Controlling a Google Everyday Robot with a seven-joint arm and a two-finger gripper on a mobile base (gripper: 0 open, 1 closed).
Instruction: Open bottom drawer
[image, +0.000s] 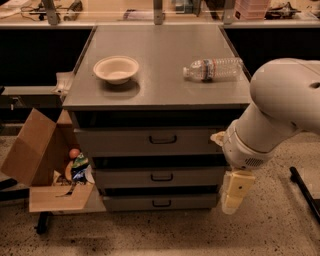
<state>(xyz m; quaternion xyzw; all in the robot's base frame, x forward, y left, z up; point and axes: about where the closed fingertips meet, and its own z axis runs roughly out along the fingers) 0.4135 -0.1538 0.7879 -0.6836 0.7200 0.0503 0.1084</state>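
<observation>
1. Bottom drawer (130, 202): lowest of three in the grey cabinet (155, 90), shut, with a small black handle (161, 203) at its centre.
2. Gripper (230, 206): points down at the drawer's right end, well right of the handle. It is open; any contact with the drawer is unclear.
3. Arm (280, 110): white, comes in from the right.
4. Middle drawer (160, 177) and top drawer (150, 140): shut.
5. Cabinet top: bowl (116, 69) on the left, bottle (212, 69) lying on the right.
6. Cardboard box (35, 150): open, on the floor to the left.

Claw (231, 202) beside bottom drawer (160, 202); cardboard box (37, 157) crowds left.
</observation>
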